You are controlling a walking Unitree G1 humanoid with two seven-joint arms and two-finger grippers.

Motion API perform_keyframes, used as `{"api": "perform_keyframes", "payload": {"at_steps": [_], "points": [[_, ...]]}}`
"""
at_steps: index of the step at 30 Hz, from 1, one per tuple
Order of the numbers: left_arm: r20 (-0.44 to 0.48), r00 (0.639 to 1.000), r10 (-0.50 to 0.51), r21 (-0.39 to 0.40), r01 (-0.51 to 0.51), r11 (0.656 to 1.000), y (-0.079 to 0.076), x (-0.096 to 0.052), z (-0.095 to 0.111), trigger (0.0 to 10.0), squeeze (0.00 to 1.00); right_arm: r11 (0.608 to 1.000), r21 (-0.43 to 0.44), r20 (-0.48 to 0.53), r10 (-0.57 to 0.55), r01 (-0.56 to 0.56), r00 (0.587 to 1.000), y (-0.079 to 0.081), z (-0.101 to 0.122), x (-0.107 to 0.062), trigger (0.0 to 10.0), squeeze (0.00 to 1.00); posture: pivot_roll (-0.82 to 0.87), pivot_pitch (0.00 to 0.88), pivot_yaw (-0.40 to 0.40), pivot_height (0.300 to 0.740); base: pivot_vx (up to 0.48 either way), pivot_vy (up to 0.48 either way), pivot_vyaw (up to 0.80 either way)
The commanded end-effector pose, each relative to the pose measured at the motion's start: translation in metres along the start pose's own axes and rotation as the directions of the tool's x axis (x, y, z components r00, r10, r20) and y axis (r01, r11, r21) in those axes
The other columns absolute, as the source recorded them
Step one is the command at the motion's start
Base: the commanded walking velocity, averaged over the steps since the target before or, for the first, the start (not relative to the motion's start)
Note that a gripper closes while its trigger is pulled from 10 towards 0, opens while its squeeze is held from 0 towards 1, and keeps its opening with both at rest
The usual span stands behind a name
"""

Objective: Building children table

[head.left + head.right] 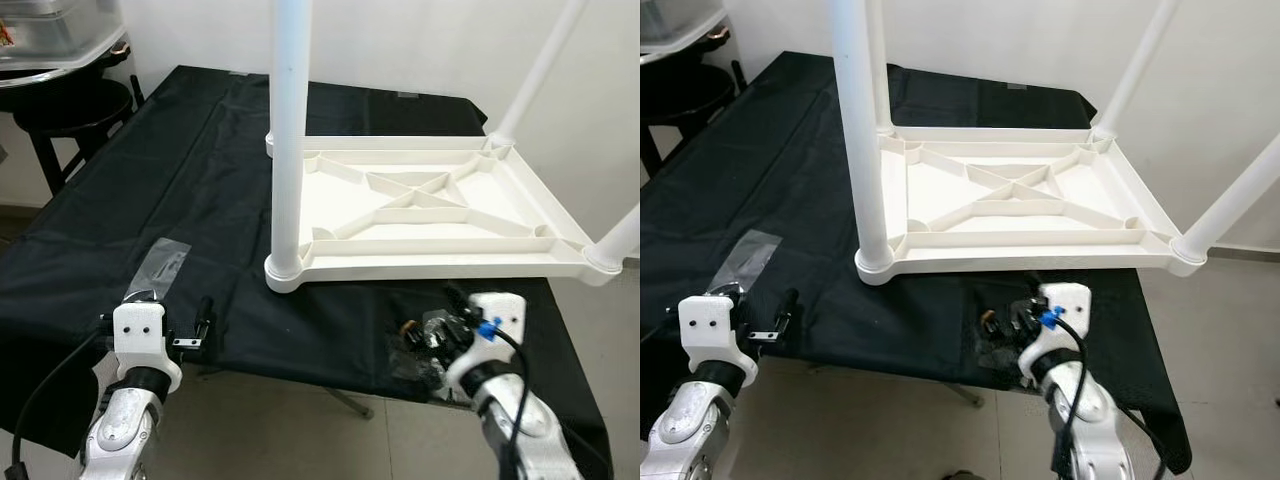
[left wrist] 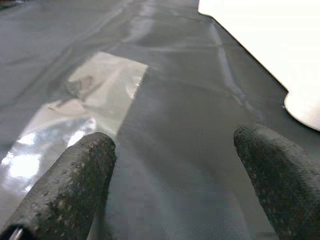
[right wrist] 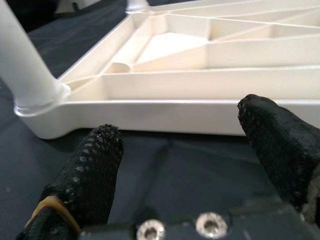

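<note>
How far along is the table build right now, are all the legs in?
Done: the white tabletop lies upside down on the black cloth, with legs standing in all four corner sockets; whether they are fully seated cannot be told. In hand: nothing; the left gripper hovers open near a clear plastic bag, the right gripper open before the tabletop's edge. Left: probably turning it upright.

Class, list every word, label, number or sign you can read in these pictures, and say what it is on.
None can be read.
White tabletop and its legs: no markings.
Clear bag on the black cloth: no print visible.
Box at the far left: a small coloured patch, too small to read.
</note>
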State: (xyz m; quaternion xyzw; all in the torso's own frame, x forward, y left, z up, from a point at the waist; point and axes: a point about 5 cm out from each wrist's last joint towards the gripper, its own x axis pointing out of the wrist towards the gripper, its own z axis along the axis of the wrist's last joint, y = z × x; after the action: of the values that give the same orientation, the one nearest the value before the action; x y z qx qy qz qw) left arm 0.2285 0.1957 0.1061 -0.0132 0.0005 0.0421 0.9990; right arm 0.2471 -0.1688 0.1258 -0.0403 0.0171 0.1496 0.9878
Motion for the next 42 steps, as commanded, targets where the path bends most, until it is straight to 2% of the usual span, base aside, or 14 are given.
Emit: {"api": "perform_keyframes", "payload": {"at_steps": [1, 5, 6, 11, 23, 28, 33, 37, 39, 42], "points": [[-0.033, 0.999, -0.012, -0.028, 0.011, 1.0, -0.003, -0.006, -0.005, 10.0, 0.0, 0.999, -0.031, -0.006, 0.035, -0.035, 0.999, 0.005, -0.002, 0.003, 10.0, 0.0, 0.04, 0.064, -0.078, 0.74, 0.0, -0.469, 0.0], [-0.052, 0.998, -0.041, -0.05, 0.038, 0.998, -0.011, -0.012, -0.008, 10.0, 0.0, 0.995, -0.053, 0.0, 0.081, -0.081, 0.997, 0.013, 0.0, 0.01, 10.0, 0.0, 0.04, 0.044, -0.082, 0.74, 0.0, -0.469, 0.0], [-0.059, 0.997, -0.051, -0.079, 0.046, 0.996, -0.016, -0.016, -0.008, 10.0, 0.0, 0.991, -0.07, 0.008, 0.111, -0.11, 0.994, 0.02, 0.001, 0.015, 10.0, 0.0, 0.05, 0.04, -0.08, 0.74, 0.0, -0.469, 0.0], [-0.059, 0.996, -0.065, -0.121, 0.058, 0.991, -0.021, -0.017, -0.003, 10.0, 0.0, 0.984, -0.094, 0.006, 0.151, -0.15, 0.989, 0.029, 0.002, 0.023, 10.0, 0.0, 0.05, 0.047, -0.078, 0.74, 0.0, -0.469, 0.0], [-0.053, 0.991, -0.121, -0.129, 0.113, 0.985, -0.028, -0.018, 0.007, 10.0, 0.0, 0.977, -0.092, 0.004, 0.195, -0.194, 0.981, 0.034, 0.007, 0.029, 10.0, 0.0, 0.05, 0.062, -0.084, 0.74, 0.0, -0.469, 0.0], [-0.048, 0.987, -0.155, -0.125, 0.148, 0.981, -0.032, -0.012, 0.012, 10.0, 0.0, 0.971, -0.102, 0.02, 0.218, -0.215, 0.976, 0.038, 0.011, 0.036, 10.0, 0.0, 0.03, 0.043, -0.079, 0.74, 0.0, -0.469, 0.0], [-0.053, 0.984, -0.172, -0.119, 0.165, 0.979, -0.034, -0.006, 0.012, 10.0, 0.0, 0.973, -0.109, 0.032, 0.209, -0.205, 0.977, 0.034, 0.013, 0.04, 10.0, 0.0, 0.02, 0.016, -0.078, 0.74, 0.0, -0.469, 0.0], [-0.056, 0.983, -0.172, -0.118, 0.165, 0.979, -0.034, -0.005, 0.011, 10.0, 0.0, 0.973, -0.11, 0.03, 0.21, -0.205, 0.977, 0.033, 0.012, 0.04, 10.0, 0.0, 0.02, 0.016, -0.078, 0.74, 0.0, -0.469, 0.0], [-0.093, 0.98, -0.177, -0.07, 0.17, 0.983, -0.031, -0.015, 0.002, 10.0, 0.0, 0.969, -0.089, 0.008, 0.23, -0.229, 0.973, 0.034, 0.007, 0.033, 10.0, 0.0, 0.0, 0.0, -0.086, 0.74, 0.0, -0.469, 0.0], [-0.119, 0.979, -0.164, -0.064, 0.157, 0.986, -0.027, -0.021, -0.005, 10.0, 0.0, 0.966, -0.074, -0.014, 0.248, -0.248, 0.969, 0.035, 0.002, 0.026, 10.0, 0.0, -0.01, 0.0, -0.09, 0.74, 0.0, -0.469, 0.0]]}}
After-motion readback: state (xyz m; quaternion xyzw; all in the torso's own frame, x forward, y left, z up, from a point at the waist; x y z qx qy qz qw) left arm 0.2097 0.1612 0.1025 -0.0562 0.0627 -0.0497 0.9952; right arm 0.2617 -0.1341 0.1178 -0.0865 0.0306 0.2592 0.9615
